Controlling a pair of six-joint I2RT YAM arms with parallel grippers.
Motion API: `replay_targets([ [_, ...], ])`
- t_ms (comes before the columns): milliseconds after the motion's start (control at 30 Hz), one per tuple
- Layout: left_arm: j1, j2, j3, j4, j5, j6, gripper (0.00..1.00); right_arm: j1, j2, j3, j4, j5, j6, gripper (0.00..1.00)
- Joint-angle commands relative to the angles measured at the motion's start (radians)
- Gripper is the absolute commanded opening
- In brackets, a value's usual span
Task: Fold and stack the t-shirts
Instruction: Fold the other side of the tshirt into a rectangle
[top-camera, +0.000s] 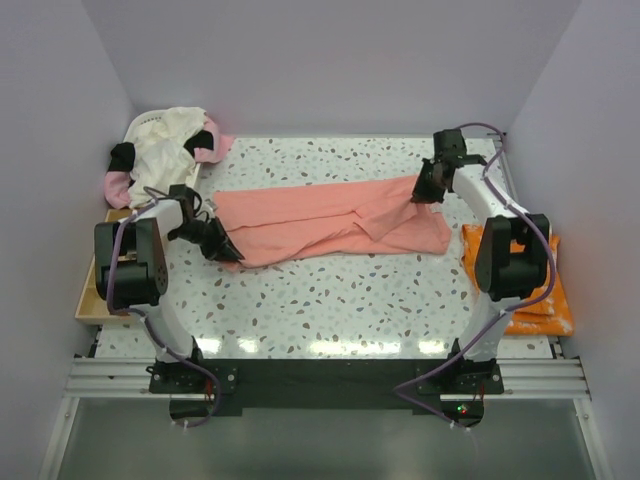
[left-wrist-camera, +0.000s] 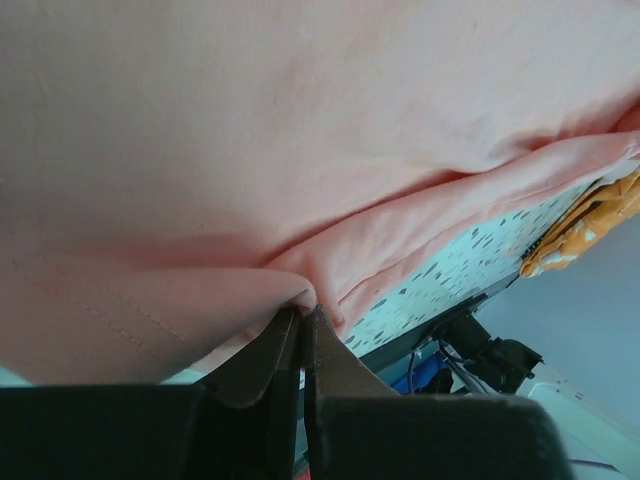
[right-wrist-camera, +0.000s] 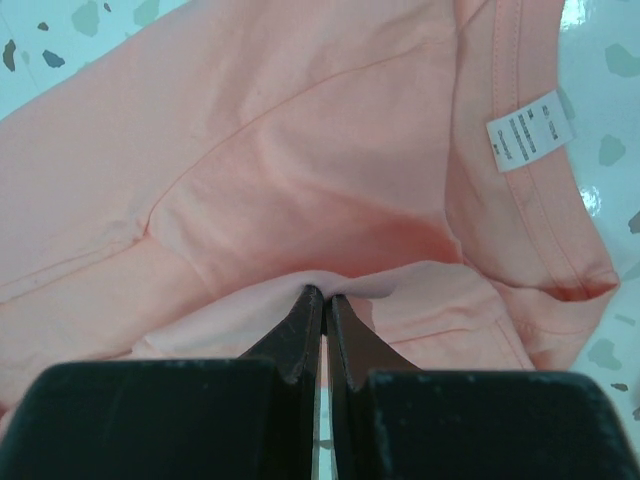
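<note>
The salmon-pink t-shirt (top-camera: 330, 225) lies across the middle of the table (top-camera: 350, 300) as a long, narrow band, running from left of centre up toward the upper right of the top view. It looks partly folded lengthwise, and the step in hand seems to be carrying or laying that fold.

To do this well, both arms should move together at the same height, with the cloth lightly taut between them so the band does not sag or twist. The folded edge should land straight, with the loose bunching near the right end smoothed out before either grip lets go. The release is best made low over the table so that nothing springs back.

The left gripper (top-camera: 222, 245) sits at the band's left end. In its wrist view the jaws are pressed almost together on a small pinched ridge of the pink cloth near a stitched hem. The right gripper (top-camera: 428, 188) holds the opposite end. Its jaws are clamped tight on a fold of the same shirt just below the collar, with the white neck label (right-wrist-camera: 525, 130) at the upper right of that view.

The other t-shirts wait apart: a cream and pink heap (top-camera: 165, 150) at upper left and an orange t-shirt (top-camera: 545, 300) at the right edge.
</note>
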Motion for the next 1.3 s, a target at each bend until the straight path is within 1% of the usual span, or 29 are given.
replay_targets([
  [0, 0.04, 0.062, 0.098, 0.028, 0.04, -0.017, 0.07, 0.0, 0.039, 0.081, 0.001, 0.03, -0.019, 0.0],
  [100, 0.057, 0.088, 0.138, 0.051, 0.051, -0.021, 0.08, 0.0, 0.053, 0.092, 0.005, 0.073, -0.022, 0.0],
  [233, 0.069, 0.125, 0.178, 0.043, 0.083, -0.005, 0.08, -0.003, 0.086, 0.126, -0.018, 0.09, -0.028, 0.0],
  [367, 0.078, 0.157, 0.18, 0.042, 0.106, 0.005, 0.08, -0.007, 0.102, 0.137, -0.021, 0.095, -0.03, 0.0],
  [633, 0.126, 0.168, 0.174, 0.039, 0.141, 0.03, 0.08, -0.017, 0.122, 0.144, -0.051, 0.13, -0.037, 0.0],
  [767, 0.164, 0.138, 0.177, 0.033, 0.118, 0.027, 0.08, -0.018, 0.103, 0.118, -0.085, 0.144, -0.053, 0.0],
  [867, 0.176, 0.111, 0.175, 0.013, 0.117, 0.033, 0.08, -0.018, 0.062, 0.066, -0.091, 0.124, -0.069, 0.0],
  [900, 0.176, 0.101, 0.163, 0.013, 0.114, 0.035, 0.08, -0.018, 0.042, 0.019, -0.088, 0.106, -0.076, 0.0],
  [1033, 0.178, 0.044, 0.128, 0.002, 0.081, 0.048, 0.08, -0.018, -0.088, -0.115, -0.078, 0.052, -0.086, 0.0],
  [1100, 0.181, 0.018, 0.091, 0.011, 0.086, 0.05, 0.08, -0.018, -0.134, -0.194, -0.078, 0.052, -0.091, 0.0],
  [1200, 0.18, 0.001, 0.053, 0.017, 0.097, 0.053, 0.08, -0.018, -0.225, -0.271, -0.085, 0.067, -0.092, 0.0],
  [1267, 0.18, 0.002, 0.049, 0.019, 0.094, 0.056, 0.08, -0.017, -0.274, -0.294, -0.09, 0.08, -0.092, 0.0],
])
